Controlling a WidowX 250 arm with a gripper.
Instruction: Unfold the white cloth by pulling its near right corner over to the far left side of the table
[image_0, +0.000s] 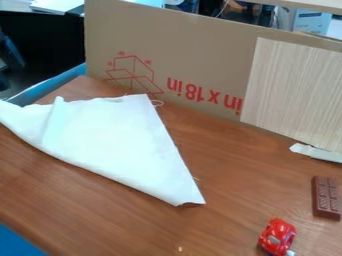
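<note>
A white cloth (113, 140) lies folded into a rough triangle on the left part of the brown wooden table (227, 180). One corner of it points toward the front middle, and its left end reaches the view's left edge. A loose fold runs up its left side, and some threads hang at its upper right corner. Near the front right stands a small red toy car (277, 237). Behind the car, to its right, lies a brown chocolate bar (326, 197).
A cardboard sheet (200, 60) stands upright along the table's back edge, with a light wood-grained panel (294, 90) against its right part. At the panel's foot lies a whitish strip (316, 152). Blue edges show at the left.
</note>
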